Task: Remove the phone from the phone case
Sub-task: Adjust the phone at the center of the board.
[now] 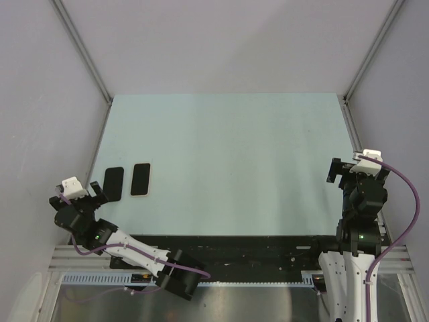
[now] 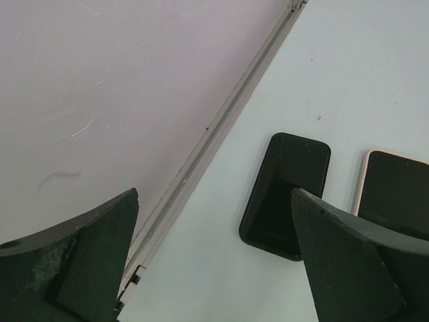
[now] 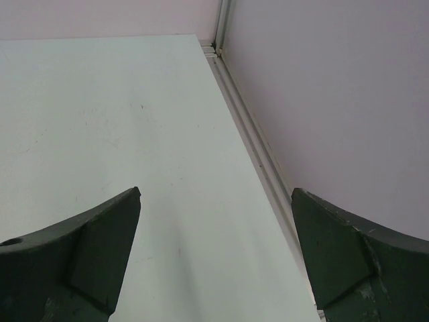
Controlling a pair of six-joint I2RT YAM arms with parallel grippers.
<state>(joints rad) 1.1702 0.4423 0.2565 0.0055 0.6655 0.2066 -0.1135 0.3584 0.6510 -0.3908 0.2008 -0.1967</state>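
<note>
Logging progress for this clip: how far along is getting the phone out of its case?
Done: apparently the separation; a black slab and a cream-rimmed slab lie side by side, apart, on the table, though which is phone and which case I cannot tell. In hand: nothing; left gripper and right gripper are open and empty. Left: likely nothing, unless the cream-rimmed slab holds a phone.

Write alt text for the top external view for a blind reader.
Two dark phone-shaped slabs lie side by side but apart near the left edge of a pale table: a black slab and, right of it, a pale-rimmed slab. The left gripper hangs open beside the black slab; the right gripper, also open, is at the far right.
</note>
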